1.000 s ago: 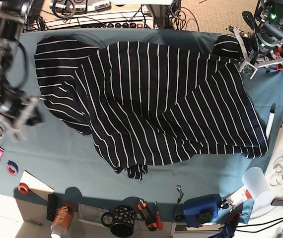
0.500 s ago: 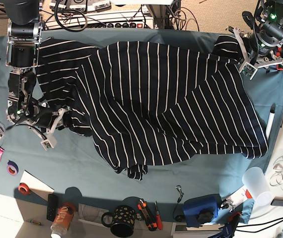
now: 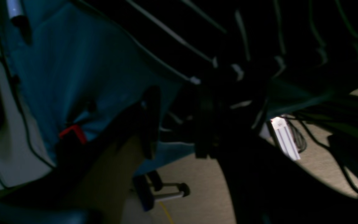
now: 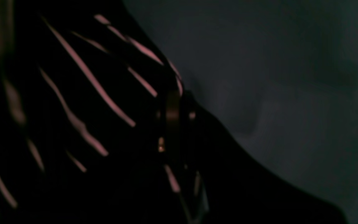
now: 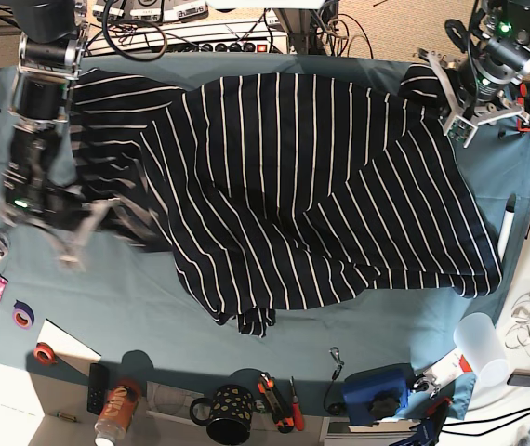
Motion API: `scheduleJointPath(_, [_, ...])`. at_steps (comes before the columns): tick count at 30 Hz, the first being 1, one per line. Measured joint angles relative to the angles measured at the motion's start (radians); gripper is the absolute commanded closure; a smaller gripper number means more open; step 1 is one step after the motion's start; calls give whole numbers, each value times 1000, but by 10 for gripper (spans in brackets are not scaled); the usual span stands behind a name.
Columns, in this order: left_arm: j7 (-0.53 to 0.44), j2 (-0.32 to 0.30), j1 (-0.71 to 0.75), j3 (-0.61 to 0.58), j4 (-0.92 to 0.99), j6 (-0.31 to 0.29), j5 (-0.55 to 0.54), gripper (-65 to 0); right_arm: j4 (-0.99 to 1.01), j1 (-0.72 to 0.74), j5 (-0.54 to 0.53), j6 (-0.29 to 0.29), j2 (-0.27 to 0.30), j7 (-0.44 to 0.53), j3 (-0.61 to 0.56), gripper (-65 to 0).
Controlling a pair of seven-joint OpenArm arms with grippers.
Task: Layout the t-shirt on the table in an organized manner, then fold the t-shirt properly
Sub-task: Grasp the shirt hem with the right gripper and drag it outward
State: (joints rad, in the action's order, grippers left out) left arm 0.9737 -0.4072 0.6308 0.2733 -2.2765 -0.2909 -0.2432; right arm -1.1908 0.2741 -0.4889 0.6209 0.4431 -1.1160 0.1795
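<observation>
Several small things line the near edge of the wide teal-cloth-covered table point(image 5: 135, 297): a black mug with gold dots point(image 5: 223, 413), an orange-handled cutter point(image 5: 274, 401), a blue boxy tool point(image 5: 377, 390), an orange snack can point(image 5: 116, 413), rolls of red tape point(image 5: 45, 353) and blue tape point(image 5: 23, 314), and a translucent white plastic cup point(image 5: 482, 344) off the near right corner. Beyond them the large dark navy t-shirt with thin white stripes point(image 5: 293, 195) lies spread but rumpled across the middle of the table, folds running through its centre, a small bunch of fabric poking out at its near hem, one sleeve toward the far left and the other toward the far right. At the shirt's left edge in the base view the right gripper point(image 5: 79, 232) is moving above the table and is motion-blurred; its wrist view is very dark, showing striped fabric bunched right against the jaws, which are pressed together, though whether cloth is caught between them I cannot tell. A white marker pen point(image 5: 507, 226) lies by the table's right edge. At the far right corner the left gripper point(image 5: 465, 98) hangs over the sleeve, its jaws spread apart, with dark fabric close beneath them in the wrist view. Behind the table's far edge runs a power strip point(image 5: 218, 42) among cables.
</observation>
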Motion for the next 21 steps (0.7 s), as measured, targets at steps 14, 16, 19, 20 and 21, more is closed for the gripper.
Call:
scheduleJointPath(14, [-14, 17, -3, 0, 0, 0, 0, -194, 1, -153, -89, 5, 57, -85, 529, 0])
scheduleJointPath(16, [-14, 17, -3, 0, 0, 0, 0, -194, 2, -200, -127, 5, 55, -88, 615, 0])
scheduleJointPath(19, [-14, 17, -3, 0, 0, 0, 0, -194, 1, -264, -192, 13, 53, -92, 717, 0])
scheduleJointPath(20, [-14, 17, -3, 0, 0, 0, 0, -194, 2, -278, -208, 24, 53, -102, 739, 0])
scheduleJointPath(21, [-14, 17, -3, 0, 0, 0, 0, -194, 2, -292, -226, 39, 54, -121, 755, 0])
